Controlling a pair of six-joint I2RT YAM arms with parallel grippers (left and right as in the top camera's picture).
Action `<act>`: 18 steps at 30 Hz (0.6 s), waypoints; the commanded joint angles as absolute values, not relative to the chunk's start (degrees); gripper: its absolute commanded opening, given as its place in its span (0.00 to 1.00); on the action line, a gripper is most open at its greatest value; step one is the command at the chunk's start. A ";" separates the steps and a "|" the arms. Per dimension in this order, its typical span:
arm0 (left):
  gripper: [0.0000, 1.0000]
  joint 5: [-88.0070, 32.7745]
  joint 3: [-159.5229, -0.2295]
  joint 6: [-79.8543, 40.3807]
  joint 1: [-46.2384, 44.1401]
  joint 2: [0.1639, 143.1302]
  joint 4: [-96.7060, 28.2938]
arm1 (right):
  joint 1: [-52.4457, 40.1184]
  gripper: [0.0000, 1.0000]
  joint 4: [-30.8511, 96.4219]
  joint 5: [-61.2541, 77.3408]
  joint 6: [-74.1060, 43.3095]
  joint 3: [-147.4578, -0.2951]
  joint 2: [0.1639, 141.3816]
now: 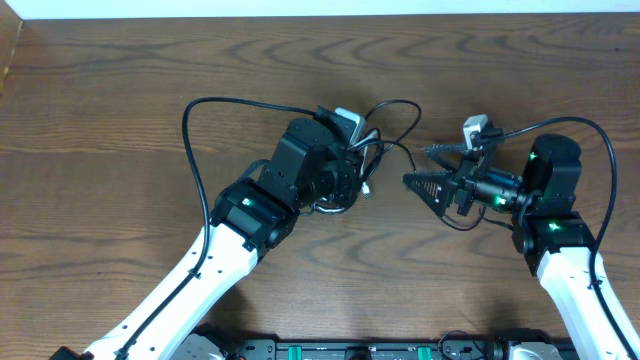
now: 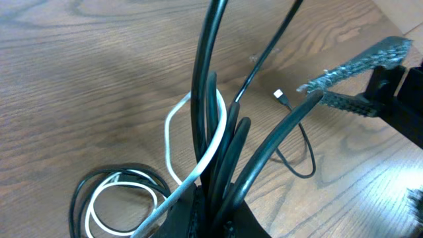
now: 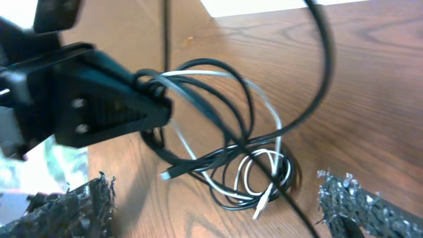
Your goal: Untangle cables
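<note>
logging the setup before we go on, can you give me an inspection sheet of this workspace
surface: wooden table, dark brown grain
job's things: cable bundle, black cords and a white cable, tangled in loops
clutter: nothing seen
grippers: left gripper shut on the cable bundle; right gripper open, holding nothing, facing it
cables: thick black arm wires arch off both arms
surroundings: pale strip beyond the far table edge

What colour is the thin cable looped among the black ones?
White. The white cable shows best in the left wrist view.
</note>
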State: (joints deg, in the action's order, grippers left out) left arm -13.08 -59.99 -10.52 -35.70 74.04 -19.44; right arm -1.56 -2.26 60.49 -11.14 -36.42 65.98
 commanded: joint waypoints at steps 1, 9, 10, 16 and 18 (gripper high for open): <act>0.08 -11.97 -60.86 -9.85 -35.59 72.66 -20.73 | -1.58 0.90 -2.35 63.24 -8.97 -36.97 65.87; 0.08 -11.14 -60.86 -7.07 -35.59 72.66 -25.54 | -1.06 0.83 -2.13 53.25 -18.50 -36.97 65.87; 0.08 -11.90 -60.86 -7.05 -35.59 72.64 -25.50 | -1.13 0.83 -1.93 52.73 -18.76 -36.97 65.87; 0.08 -29.15 -60.86 1.04 -35.59 72.64 -23.03 | -1.17 0.84 -0.14 48.86 -19.29 -36.97 65.87; 0.08 -32.40 -60.86 2.55 -35.59 72.64 -22.61 | -1.17 0.84 0.49 47.86 -19.29 -36.97 65.87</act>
State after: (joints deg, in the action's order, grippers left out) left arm -22.06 -59.99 -2.70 -35.68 74.04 -23.27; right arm -1.34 -0.19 51.16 -18.02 -36.42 65.98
